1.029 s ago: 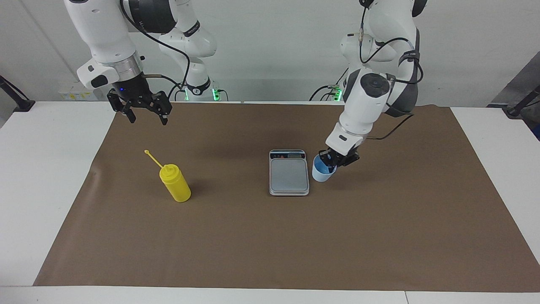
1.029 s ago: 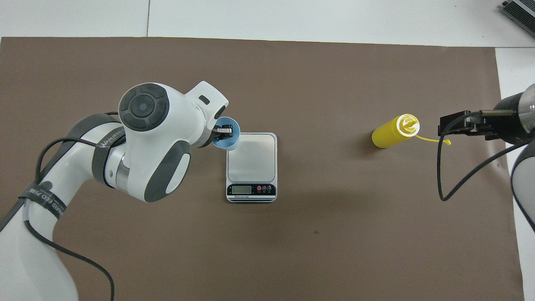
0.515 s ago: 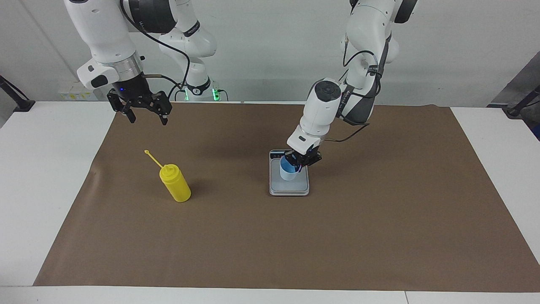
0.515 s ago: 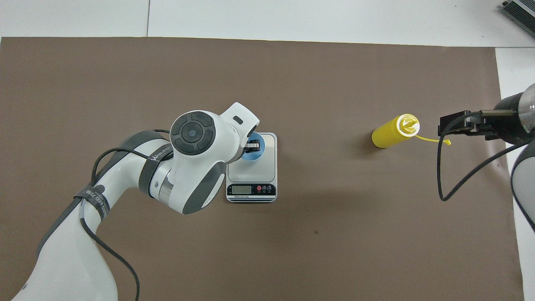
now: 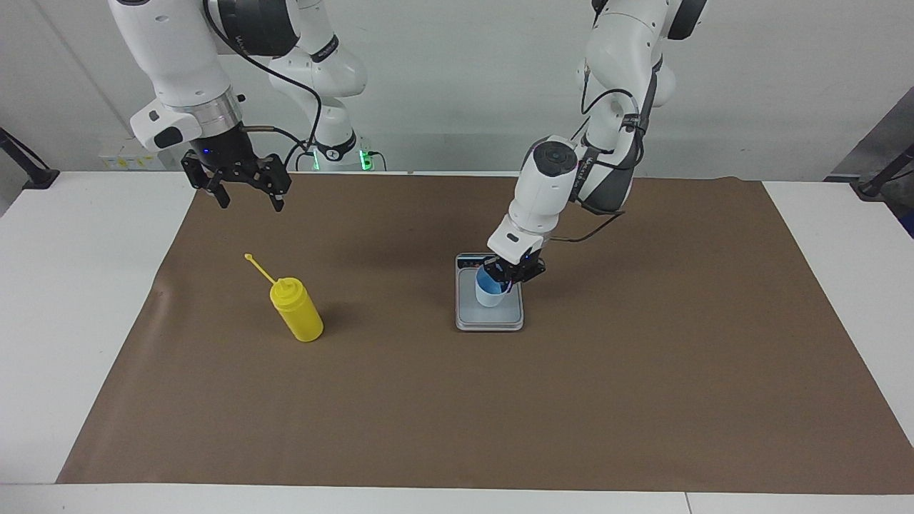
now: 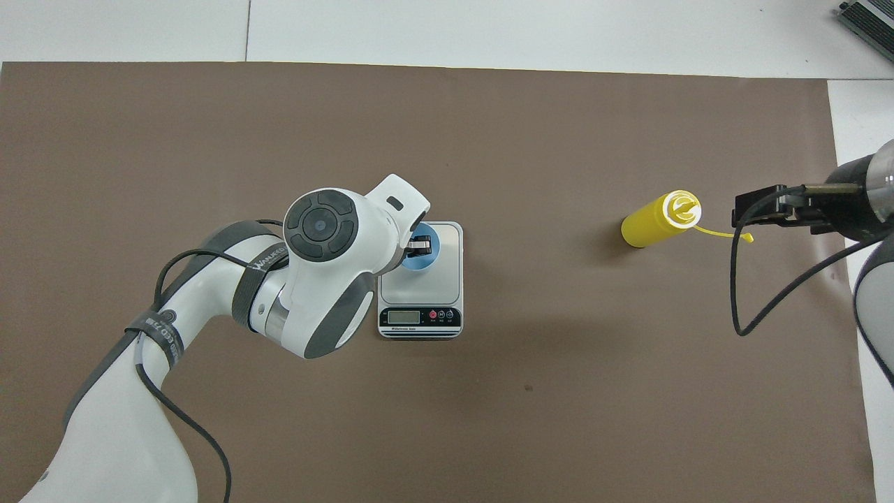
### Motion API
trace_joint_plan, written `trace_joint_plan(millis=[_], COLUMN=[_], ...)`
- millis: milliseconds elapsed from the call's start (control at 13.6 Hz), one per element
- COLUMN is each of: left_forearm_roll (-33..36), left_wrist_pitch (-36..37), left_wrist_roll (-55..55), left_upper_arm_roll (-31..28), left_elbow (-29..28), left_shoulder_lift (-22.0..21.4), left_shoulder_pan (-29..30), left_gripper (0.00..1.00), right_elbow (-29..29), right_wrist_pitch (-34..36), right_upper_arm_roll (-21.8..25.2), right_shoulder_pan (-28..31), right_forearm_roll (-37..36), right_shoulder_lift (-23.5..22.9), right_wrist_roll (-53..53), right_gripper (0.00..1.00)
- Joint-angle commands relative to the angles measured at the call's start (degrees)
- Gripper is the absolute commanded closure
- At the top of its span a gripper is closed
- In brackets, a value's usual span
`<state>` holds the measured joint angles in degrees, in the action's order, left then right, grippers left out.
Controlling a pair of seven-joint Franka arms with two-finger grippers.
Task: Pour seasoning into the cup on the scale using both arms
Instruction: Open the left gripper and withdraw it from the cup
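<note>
The cup point(image 5: 490, 291) was seen standing on the weighing plate of the scale point(image 5: 490, 320), near the middle of the bench point(image 5: 86, 300), with its rim pinched by the left gripper point(image 5: 508, 275), whose jaws were clenched on the cup wall. From the facing view the cup appeared to be seated on the plate, though a hairline gap could not be ruled out. The step in hand was judged to be the setting down of the cup, with release not yet made.

The seasoning point(image 5: 296, 309) was found upright on the brown mat point(image 5: 643, 400), well apart from the scale, toward the right arm's end of the bench. Its long axis was vertical, the cone nozzle pointing up, and the thin cap strap point(image 5: 258, 268) was seen sticking out toward the robots. The right gripper point(image 5: 246, 196) was held in the air with its jaws spread wide and nothing between them, over the mat about straight above the bottle. The right arm was clearly the nearer one to the bottle.

The coming move was judged to depend on that position: the open jaws would have to be brought about straight down to straddle the bottle's body. Nothing stood between them except the strap, which could be snagged.
</note>
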<state>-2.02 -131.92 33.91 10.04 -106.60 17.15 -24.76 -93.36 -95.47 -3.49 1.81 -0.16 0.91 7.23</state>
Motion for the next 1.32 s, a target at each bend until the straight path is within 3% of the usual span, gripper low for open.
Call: trace_joint_plan(millis=[0,147,294,662,1250], left_forearm_roll=[0.6,0.6,0.6,0.6,2.3], left_wrist_pitch=[-1.4,-1.3,-1.4,-0.1,17.8], left_wrist_roll=[0.4,0.3,0.3,0.6,-7.5], left_upper_arm_roll=[-0.8,-0.8,-0.7,-1.0,-1.5], left_elbow=[-1.2,-1.2,-1.2,-0.4,7.9], left_shoulder_lift=[-0.6,-0.6,-0.6,-0.9,-7.2], left_shoulder_pan=[-0.6,-0.6,-0.5,-0.5,8.7], left_gripper=[1.00,0.94,0.73,0.00,0.00], right_elbow=[0.5,0.5,0.5,0.5,0.5], right_wrist_pitch=[0.9,0.9,0.9,0.9,0.9], right_upper_arm_roll=[-0.3,-0.3,-0.3,-0.3,-0.3], right_shoulder_pan=[0.4,0.4,0.4,0.4,0.4], right_forearm_roll=[1.1,1.1,1.0,1.0,1.0], right_shoulder_lift=[-0.2,-0.2,-0.2,-0.2,-0.2], right_wrist_roll=[0.2,0.2,0.2,0.2,0.2], right_gripper=[0.00,0.00,0.00,0.00,0.00])
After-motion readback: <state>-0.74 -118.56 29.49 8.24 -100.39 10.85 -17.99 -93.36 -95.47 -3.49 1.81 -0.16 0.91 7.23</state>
